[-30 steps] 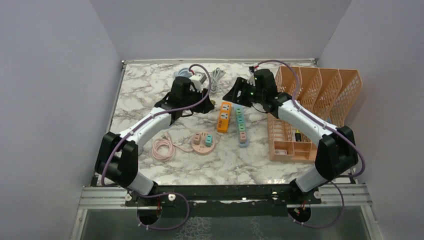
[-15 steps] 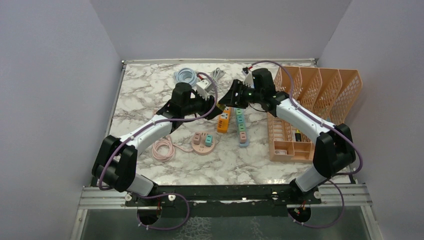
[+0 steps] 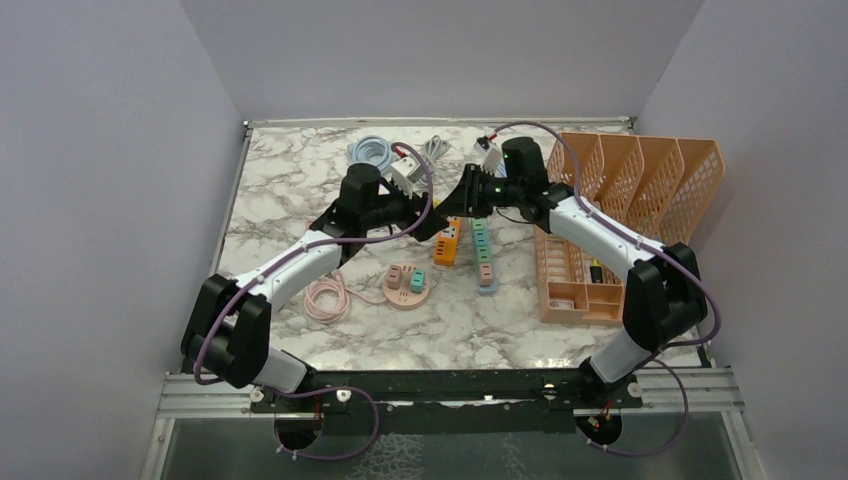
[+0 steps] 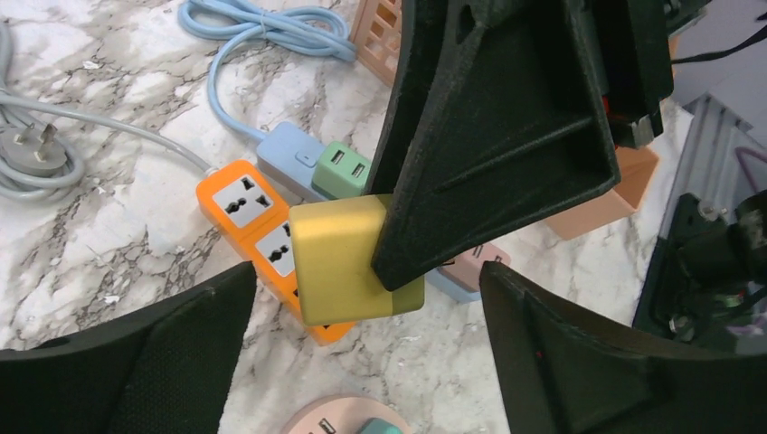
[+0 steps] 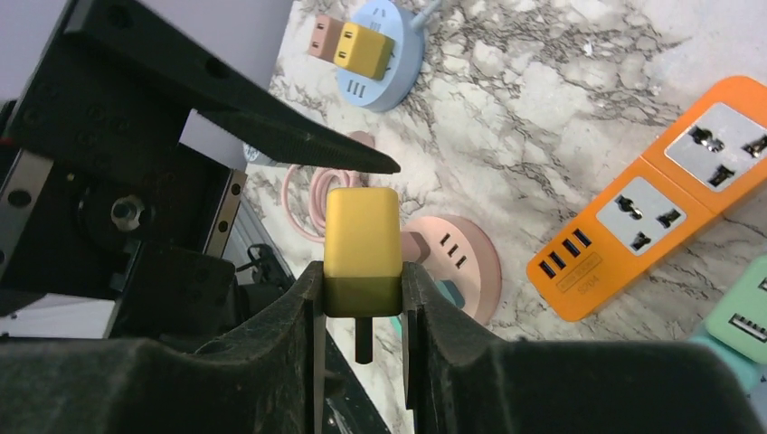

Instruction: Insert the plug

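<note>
The plug is a yellow block with a dark pin pointing back toward the right wrist camera. My right gripper is shut on its lower end, pads pressed on both sides. In the left wrist view the same plug hangs above the orange power strip, with a right finger across it. My left gripper stands open, its fingers wide on either side and clear of the plug. From above, both grippers meet over the orange power strip: left gripper, right gripper.
A multicoloured strip lies beside the orange one. A pink round socket with a coiled pink cable sits nearer. A blue cable and grey cable lie at the back. An orange file rack stands at the right.
The left arm swung right with the plug to meet the right gripper. The right jaws closed on the plug, and the left jaws opened off it.
</note>
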### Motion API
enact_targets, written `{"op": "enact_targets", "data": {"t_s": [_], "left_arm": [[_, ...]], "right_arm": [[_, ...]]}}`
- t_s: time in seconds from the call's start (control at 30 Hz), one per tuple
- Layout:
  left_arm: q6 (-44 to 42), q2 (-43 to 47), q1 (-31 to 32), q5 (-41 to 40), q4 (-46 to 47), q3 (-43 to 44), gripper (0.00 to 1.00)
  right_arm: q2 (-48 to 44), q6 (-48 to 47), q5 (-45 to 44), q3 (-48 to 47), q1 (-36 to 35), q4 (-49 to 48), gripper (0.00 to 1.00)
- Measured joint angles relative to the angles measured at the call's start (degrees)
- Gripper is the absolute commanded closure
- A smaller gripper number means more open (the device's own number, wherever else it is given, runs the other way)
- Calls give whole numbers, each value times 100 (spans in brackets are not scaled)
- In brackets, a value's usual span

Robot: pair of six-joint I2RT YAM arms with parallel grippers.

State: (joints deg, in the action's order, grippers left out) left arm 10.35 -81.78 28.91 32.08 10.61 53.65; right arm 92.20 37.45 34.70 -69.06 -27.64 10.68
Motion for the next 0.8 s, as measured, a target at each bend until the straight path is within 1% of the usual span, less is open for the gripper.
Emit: {"op": "enact_targets", "data": {"t_s": [0.07, 0.17, 0.23, 0.3, 0.47, 0.63, 0.8], "left_arm": [[20, 101, -2, 7, -216, 79, 1], [24, 319, -37, 7, -693, 376, 1], [42, 570, -72, 7, -955, 636, 1], [72, 866, -101, 20, -1027, 793, 1], [356, 1554, -149, 269, -1060, 1003, 10], [610, 1609, -166, 708, -1373, 1040, 21], [870, 1589, -190, 1587, -1513, 1014, 30]], "right_arm": [[-136, -127, 68, 98, 7, -146, 99], [-452, -378, 199, 262, 66, -422, 99], [-702, -588, 308, 358, 111, -656, 99], [-957, -785, 466, 457, 138, -933, 99], [-1484, -1241, 1161, 710, 175, -1635, 99], [-1862, -1576, 2074, 874, 177, -2267, 99], [-2002, -1746, 2970, 839, 177, -2557, 99]]}}
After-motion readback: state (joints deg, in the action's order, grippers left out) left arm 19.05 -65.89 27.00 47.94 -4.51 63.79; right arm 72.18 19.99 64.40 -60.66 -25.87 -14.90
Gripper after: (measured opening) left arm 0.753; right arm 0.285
